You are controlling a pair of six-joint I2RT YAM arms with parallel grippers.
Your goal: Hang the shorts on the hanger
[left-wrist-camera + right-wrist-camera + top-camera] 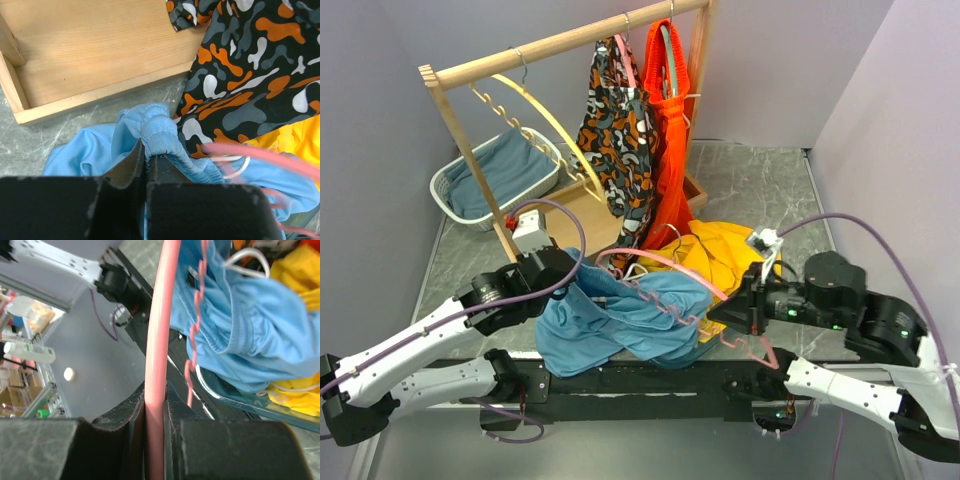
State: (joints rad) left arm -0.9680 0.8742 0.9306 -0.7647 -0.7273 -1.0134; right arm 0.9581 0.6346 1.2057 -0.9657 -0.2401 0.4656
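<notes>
Loosely rumpled sky-blue shorts [620, 322] in left end effector's [147, 159] pinch, pink hanger [161, 330] in right end effector's [159, 401].

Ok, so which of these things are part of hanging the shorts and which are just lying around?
Part of the job: shorts, waistband in the shut left gripper; pink hanger, clamped in the right gripper.
Just lying about: yellow garment; patterned garment and orange garment on the wooden rack; yellow hanger; white basket with teal cloth.
</notes>
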